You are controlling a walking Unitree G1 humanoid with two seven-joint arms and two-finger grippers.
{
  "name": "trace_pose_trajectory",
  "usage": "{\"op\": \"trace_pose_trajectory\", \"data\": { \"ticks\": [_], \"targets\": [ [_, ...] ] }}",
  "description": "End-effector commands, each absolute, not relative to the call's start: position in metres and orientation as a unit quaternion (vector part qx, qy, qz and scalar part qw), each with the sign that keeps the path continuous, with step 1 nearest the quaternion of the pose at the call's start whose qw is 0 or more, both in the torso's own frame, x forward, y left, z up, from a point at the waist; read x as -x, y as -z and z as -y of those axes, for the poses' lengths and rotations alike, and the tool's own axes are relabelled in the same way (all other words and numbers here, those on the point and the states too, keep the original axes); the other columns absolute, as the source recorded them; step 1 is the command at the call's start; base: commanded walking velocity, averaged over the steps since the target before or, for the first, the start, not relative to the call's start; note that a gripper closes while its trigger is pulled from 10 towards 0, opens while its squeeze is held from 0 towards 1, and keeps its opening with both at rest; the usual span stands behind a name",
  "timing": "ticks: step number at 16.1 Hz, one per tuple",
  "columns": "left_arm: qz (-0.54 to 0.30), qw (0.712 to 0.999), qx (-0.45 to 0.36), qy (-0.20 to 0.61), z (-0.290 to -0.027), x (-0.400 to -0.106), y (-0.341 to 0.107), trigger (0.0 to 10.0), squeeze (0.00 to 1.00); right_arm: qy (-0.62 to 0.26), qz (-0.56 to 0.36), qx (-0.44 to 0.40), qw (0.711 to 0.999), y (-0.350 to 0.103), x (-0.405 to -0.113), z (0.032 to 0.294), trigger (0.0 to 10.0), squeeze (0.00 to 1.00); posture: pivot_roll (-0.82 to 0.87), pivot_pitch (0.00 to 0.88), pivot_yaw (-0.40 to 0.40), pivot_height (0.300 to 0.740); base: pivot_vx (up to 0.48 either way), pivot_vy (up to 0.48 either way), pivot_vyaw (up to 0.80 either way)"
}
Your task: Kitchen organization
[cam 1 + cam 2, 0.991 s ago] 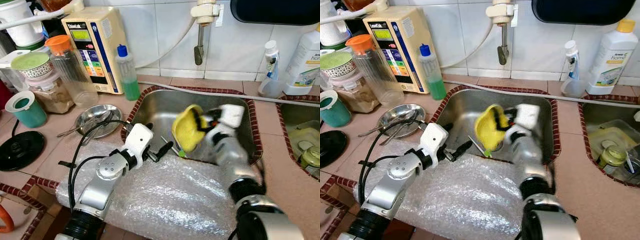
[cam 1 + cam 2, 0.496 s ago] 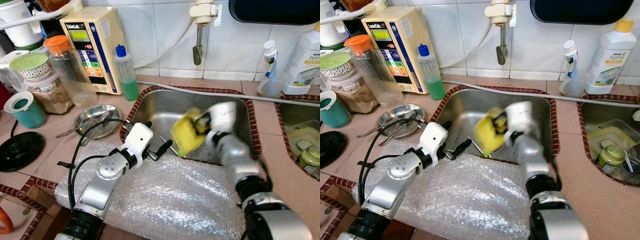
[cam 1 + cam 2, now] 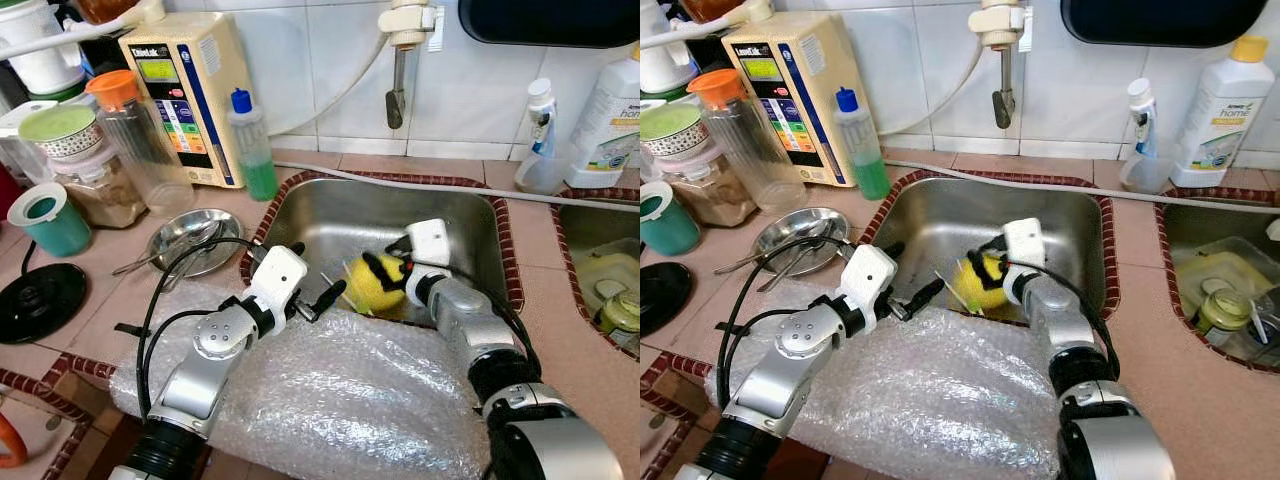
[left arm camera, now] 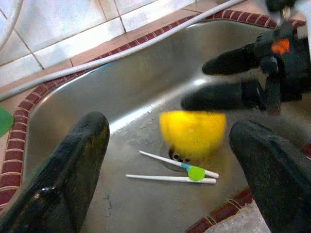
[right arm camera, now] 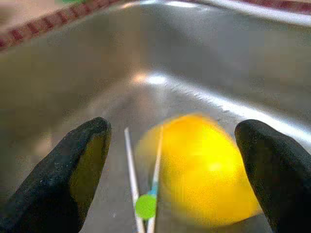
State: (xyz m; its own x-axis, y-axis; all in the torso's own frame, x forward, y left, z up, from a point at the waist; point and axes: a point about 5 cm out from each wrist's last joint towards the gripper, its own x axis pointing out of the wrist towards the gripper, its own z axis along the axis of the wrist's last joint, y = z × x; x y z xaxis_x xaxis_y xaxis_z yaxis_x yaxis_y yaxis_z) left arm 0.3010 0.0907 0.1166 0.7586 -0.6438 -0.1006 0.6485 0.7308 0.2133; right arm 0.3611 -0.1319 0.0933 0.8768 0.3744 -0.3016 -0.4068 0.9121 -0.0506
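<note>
Yellow bowl (image 5: 201,167), blurred, seemingly between right gripper (image 5: 177,160) spread fingers, sink (image 3: 330,215).

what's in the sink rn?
In the sink: a yellow bowl over the drain and two white sticks with a green tab. The bowl covers most of the drain.

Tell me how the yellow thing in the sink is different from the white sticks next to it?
The yellow thing is round, fat and plain yellow; the white sticks are thin, straight and white with a green dot. The yellow thing looks blurred below the open right gripper; the sticks lie sharp and flat. Both are in the steel sink.
</note>
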Motion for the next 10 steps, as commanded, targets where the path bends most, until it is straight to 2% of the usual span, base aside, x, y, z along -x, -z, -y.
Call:
{"op": "trace_pose_trajectory", "data": {
  "ticks": [1, 2, 4, 5, 6, 8, 10],
  "targets": [
    [-0.014, 0.927, -0.127, 0.352, -0.092, -0.301, -0.116, 10.0, 0.0, -0.205, -0.136, 0.08, 0.966, -0.098, -0.363, 0.127, 10.0, 0.0, 0.1, 0.0, 0.133, 0.74, 0.0, 0.0, 0.0],
    [-0.014, 0.927, -0.127, 0.352, -0.092, -0.301, -0.116, 10.0, 0.0, -0.145, -0.13, 0.076, 0.978, -0.104, -0.369, 0.141, 10.0, 0.0, 0.1, 0.0, 0.134, 0.74, 0.0, 0.0, 0.0],
    [-0.014, 0.928, -0.128, 0.35, -0.093, -0.301, -0.116, 10.0, 0.0, -0.153, -0.131, 0.033, 0.979, -0.106, -0.37, 0.141, 10.0, 0.0, 0.1, 0.0, 0.135, 0.74, 0.0, 0.0, 0.0],
    [-0.008, 0.945, -0.119, 0.304, -0.1, -0.308, -0.12, 10.0, 0.0, -0.172, -0.125, 0.059, 0.975, -0.106, -0.367, 0.136, 10.0, 0.0, 0.1, 0.0, 0.135, 0.74, 0.0, 0.0, 0.0],
    [-0.003, 0.95, -0.115, 0.29, -0.102, -0.31, -0.122, 10.0, 0.0, -0.173, -0.122, 0.056, 0.976, -0.106, -0.367, 0.135, 10.0, 0.0, 0.1, 0.0, 0.135, 0.74, 0.0, 0.0, 0.0],
    [0.03, 0.978, -0.093, 0.184, -0.125, -0.326, -0.137, 10.0, 0.0, -0.168, -0.088, 0.036, 0.981, -0.112, -0.365, 0.128, 10.0, 0.0, 0.1, 0.0, 0.129, 0.74, 0.0, 0.0, 0.0],
    [0.034, 0.994, -0.047, 0.093, -0.15, -0.337, -0.146, 10.0, 0.0, -0.179, -0.055, 0.022, 0.982, -0.119, -0.359, 0.119, 10.0, 0.0, 0.1, 0.0, 0.126, 0.74, 0.0, 0.0, 0.0]
  ]
}}
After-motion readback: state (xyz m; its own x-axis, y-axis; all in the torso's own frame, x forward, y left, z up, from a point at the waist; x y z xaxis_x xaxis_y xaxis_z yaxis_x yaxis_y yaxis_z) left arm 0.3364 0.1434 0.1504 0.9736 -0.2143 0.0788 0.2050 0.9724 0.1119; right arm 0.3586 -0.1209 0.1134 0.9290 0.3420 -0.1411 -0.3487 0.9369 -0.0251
